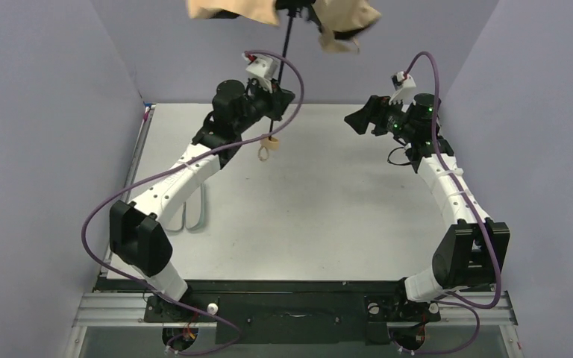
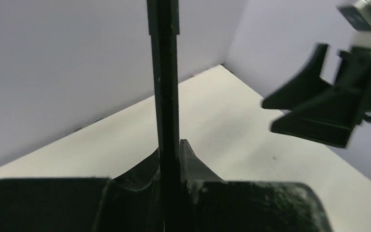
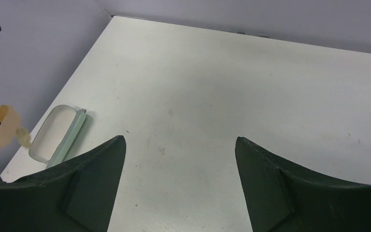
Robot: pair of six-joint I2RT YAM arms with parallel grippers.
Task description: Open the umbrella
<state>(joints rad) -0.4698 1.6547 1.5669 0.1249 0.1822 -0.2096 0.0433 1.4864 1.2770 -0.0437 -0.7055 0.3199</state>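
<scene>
The umbrella hangs upright above the table. Its tan canopy (image 1: 224,9) spreads along the top edge of the top view and is partly cut off. The thin black shaft (image 1: 289,37) runs down into my left gripper (image 1: 278,103), which is shut on it. The small tan handle (image 1: 273,140) and strap dangle just below. In the left wrist view the shaft (image 2: 164,72) stands pinched between the fingers of the left gripper (image 2: 170,157). My right gripper (image 1: 357,119) hovers open to the right of the shaft, holding nothing. The right wrist view shows the right gripper (image 3: 179,145) wide open and the handle (image 3: 0,126) at far left.
A pale grey-green sleeve (image 3: 58,134) lies flat on the white table near its left edge, also seen beside the left arm as the sleeve (image 1: 196,211). Purple walls (image 1: 60,112) close the table in on the left, back and right.
</scene>
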